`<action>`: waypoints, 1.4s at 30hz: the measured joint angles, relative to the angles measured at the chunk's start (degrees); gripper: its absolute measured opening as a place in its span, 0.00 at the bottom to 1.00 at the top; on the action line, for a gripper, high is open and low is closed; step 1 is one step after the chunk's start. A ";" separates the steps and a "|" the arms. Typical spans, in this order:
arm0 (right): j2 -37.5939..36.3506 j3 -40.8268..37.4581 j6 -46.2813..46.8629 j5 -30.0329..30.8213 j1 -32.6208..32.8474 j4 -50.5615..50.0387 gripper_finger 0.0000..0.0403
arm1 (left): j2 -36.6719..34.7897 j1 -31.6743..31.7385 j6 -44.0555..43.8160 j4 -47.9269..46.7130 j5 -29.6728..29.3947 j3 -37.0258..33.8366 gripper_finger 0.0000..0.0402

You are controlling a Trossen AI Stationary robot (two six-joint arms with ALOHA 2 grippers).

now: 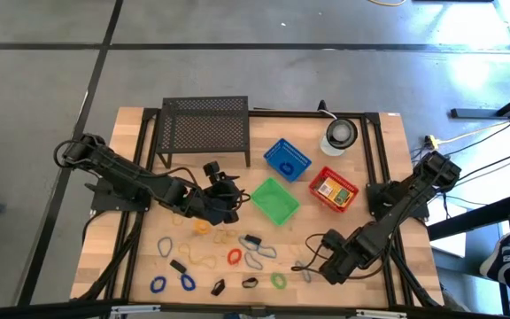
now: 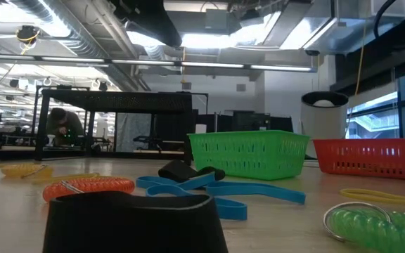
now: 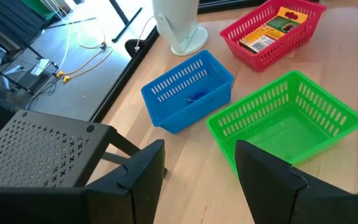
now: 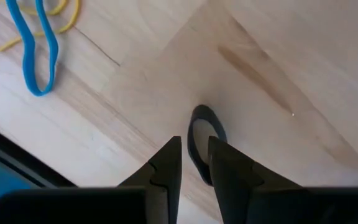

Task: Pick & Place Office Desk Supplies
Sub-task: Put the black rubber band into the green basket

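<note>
Loops in blue (image 1: pixel 187 282), red (image 1: pixel 235 257), green (image 1: pixel 278 280) and tan (image 1: pixel 200 260) lie flat on the near half of the table with small black clips (image 1: pixel 218 286). Yellow-orange packets (image 3: pixel 272 28) lie in the red basket (image 1: pixel 333 189). My left gripper (image 3: pixel 201 180) is open and empty, up off the table beside the green basket (image 1: pixel 275 201). My right gripper (image 4: pixel 196 162) is low at the table's near right, part open above a dark grey loop (image 4: pixel 204 127). My right gripper holds its two fingers apart above the grey loop, at the loop's end nearest the gripper. The fingers come from above, slanting down. The loop lies flat on the wood ahead of the fingertips.
A black mesh rack (image 1: pixel 204 131) stands at the far left, a round white and grey object (image 1: pixel 340 135) at the far right, a blue basket (image 1: pixel 287 159) between them. A blue loop (image 4: pixel 39 50) and a yellow one (image 4: pixel 67 15) lie near my right gripper.
</note>
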 joint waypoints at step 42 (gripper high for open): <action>7.39 0.17 8.59 2.12 2.43 1.15 0.18 | 0.00 0.00 -0.44 0.28 2.36 0.00 0.48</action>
